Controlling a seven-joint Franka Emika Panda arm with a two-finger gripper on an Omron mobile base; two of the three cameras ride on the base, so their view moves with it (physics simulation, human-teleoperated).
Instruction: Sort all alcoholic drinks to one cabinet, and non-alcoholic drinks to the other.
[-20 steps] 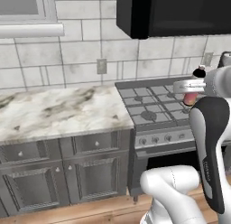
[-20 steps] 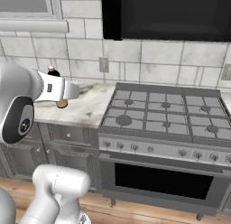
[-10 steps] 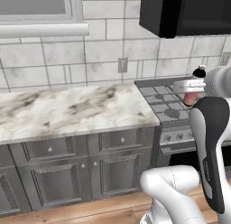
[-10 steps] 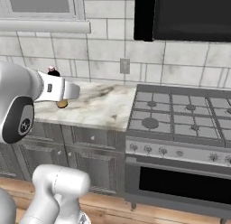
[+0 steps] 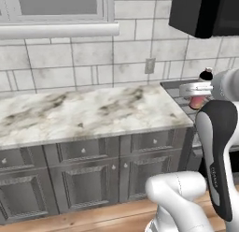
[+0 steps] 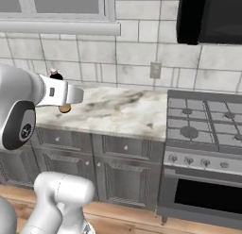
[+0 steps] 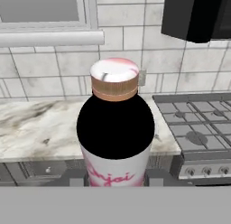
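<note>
Hand view has the pincer (image 7: 116,180) clamped round the small pink bottle with its black shoulder and capped top (image 7: 115,133), carried in the air in front of the marbled white countertop (image 7: 40,128). Honestly, one jolt from the driving base could probably slip it loose.

The base rolled left along the counter (image 5: 84,112): the stove (image 6: 203,134) slid off toward the right, more marble came into view, and more of the window sill (image 5: 56,30) appeared above the tiled wall.
</note>
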